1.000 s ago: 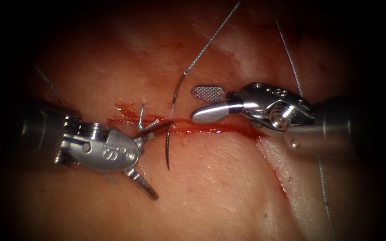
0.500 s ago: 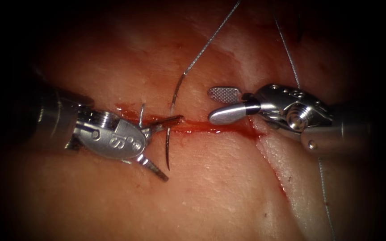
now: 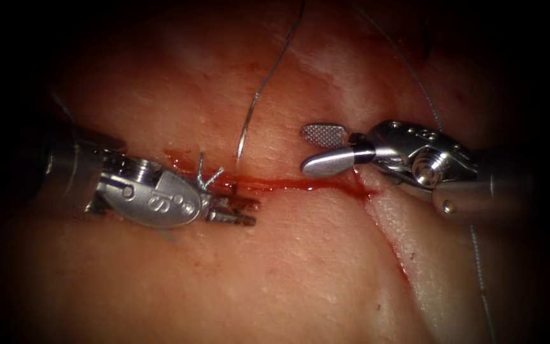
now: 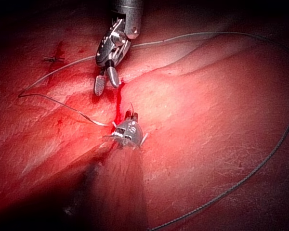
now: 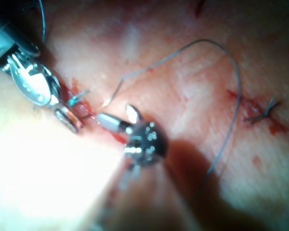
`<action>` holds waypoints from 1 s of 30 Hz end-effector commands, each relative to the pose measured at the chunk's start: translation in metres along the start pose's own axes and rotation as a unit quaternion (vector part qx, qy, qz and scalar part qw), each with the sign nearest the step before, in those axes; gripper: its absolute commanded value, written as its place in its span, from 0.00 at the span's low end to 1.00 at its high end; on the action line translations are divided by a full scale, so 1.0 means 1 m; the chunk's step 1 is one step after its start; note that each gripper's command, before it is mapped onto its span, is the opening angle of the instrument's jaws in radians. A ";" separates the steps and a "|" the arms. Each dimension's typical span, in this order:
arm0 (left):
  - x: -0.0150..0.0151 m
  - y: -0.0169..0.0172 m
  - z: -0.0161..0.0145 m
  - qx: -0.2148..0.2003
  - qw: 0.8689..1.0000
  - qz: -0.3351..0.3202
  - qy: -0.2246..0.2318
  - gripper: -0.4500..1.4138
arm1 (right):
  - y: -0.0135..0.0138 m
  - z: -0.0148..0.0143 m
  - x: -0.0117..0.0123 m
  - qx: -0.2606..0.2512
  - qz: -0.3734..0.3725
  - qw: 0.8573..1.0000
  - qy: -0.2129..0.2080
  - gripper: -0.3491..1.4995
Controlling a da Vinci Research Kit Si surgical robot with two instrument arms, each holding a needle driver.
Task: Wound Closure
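My left tool [image 3: 251,211] lies at the left part of the cut [image 3: 300,185], its jaws shut on the needle where the pointed end comes out of the tissue on the near edge. The needle's tail half [image 3: 244,135] rises from the tissue on the far edge, so the needle still passes under the cut. Thread [image 3: 281,54] runs up from the tail. My right tool [image 3: 305,150] hovers open over the cut further right, holding nothing. The left wrist view has my left tool [image 4: 131,117] and the right tool [image 4: 106,85]. The right wrist view has the open right tool [image 5: 116,115].
Short cut ends of thread [image 3: 205,171] stand up from a tied stitch just left of the needle. A long loop of thread [image 4: 260,168] lies over the tissue [image 3: 288,274]. Another finished stitch [image 5: 261,114] sits further along. Red fluid lines the cut.
My left tool moved right to the needle's pointed end and shut its open jaws on it. The right tool drew back a little to the right, still open.
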 end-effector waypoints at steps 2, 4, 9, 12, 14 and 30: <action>0.0006 -0.0002 0.0002 0.009 1.000 -0.016 0.005 0.00 | 0.0001 0.0003 -0.0003 -0.002 0.001 1.000 0.002 0.91; 0.0017 -0.0003 -0.0004 0.015 0.999 -0.028 0.014 0.00 | -0.0001 0.0001 -0.0003 -0.005 0.001 1.000 0.004 0.91; 0.0044 0.0000 -0.0013 0.014 0.997 -0.071 0.033 0.00 | -0.0011 -0.0004 -0.0007 -0.004 0.002 1.000 0.003 0.91; 0.0059 0.0005 -0.0014 0.003 0.990 -0.120 0.073 0.00 | -0.0021 -0.0006 -0.0008 0.001 0.000 1.000 0.001 0.91; 0.0069 0.0010 -0.0015 -0.018 0.982 -0.161 0.101 0.00 | -0.0027 -0.0007 -0.0007 0.006 0.004 1.000 -0.002 0.90; 0.0126 0.0014 -0.0050 -0.086 0.946 -0.267 0.163 0.00 | -0.0050 -0.0012 -0.0006 0.015 0.047 0.999 -0.007 0.87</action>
